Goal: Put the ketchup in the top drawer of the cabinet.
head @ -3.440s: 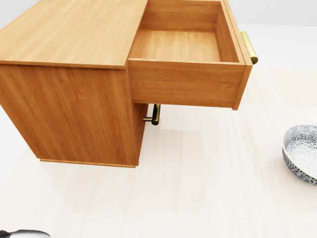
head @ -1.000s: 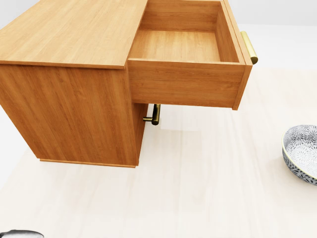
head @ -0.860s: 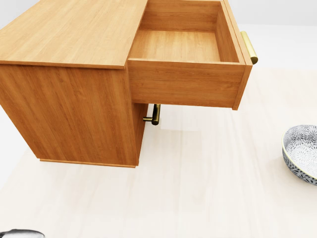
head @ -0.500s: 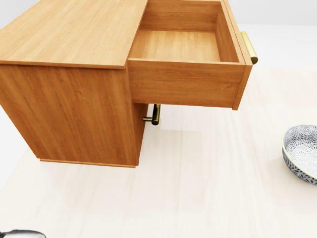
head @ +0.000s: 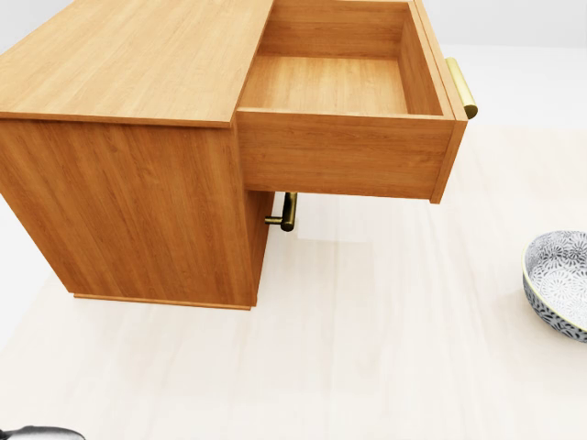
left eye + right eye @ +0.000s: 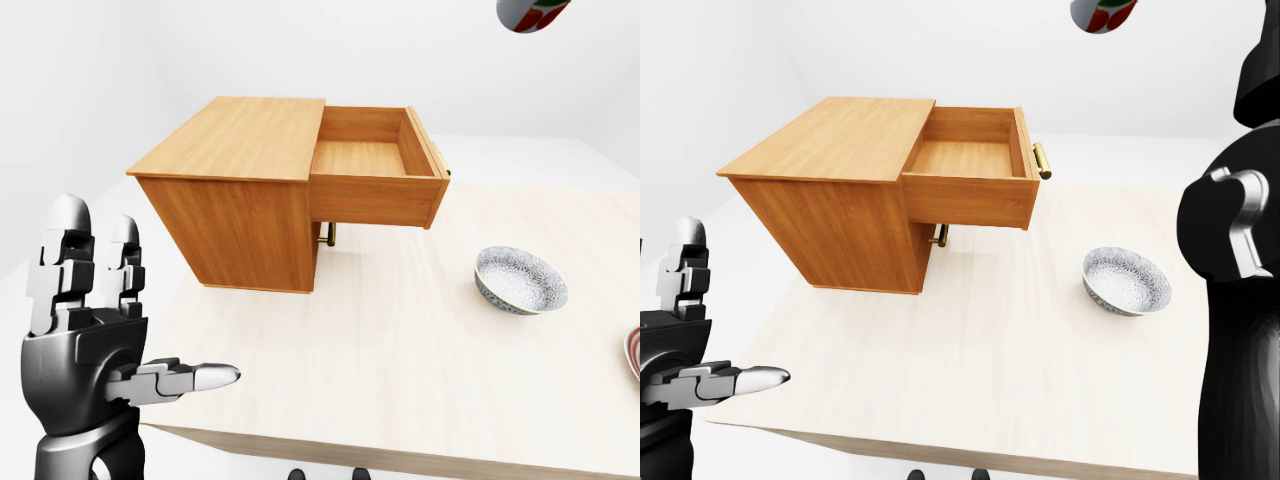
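Ketchup (image 6: 530, 12) only peeks in at the left-eye view's top edge, way above the cabinet (image 6: 240, 190) and its pulled-out top drawer (image 6: 375, 170) on a pale table (image 6: 400, 340) in a white room, left hand (image 6: 85, 330) raised, fingers spread, right hand's grip unclear.

Ketchup (image 6: 530, 12) cropped at top edge.

A wooden cabinet (image 6: 240, 190) stands on the pale table (image 6: 400, 350), its open top drawer (image 6: 375, 175) jutting rightward in the left-eye view; a patterned ceramic bowl (image 6: 520, 280) sits well right.
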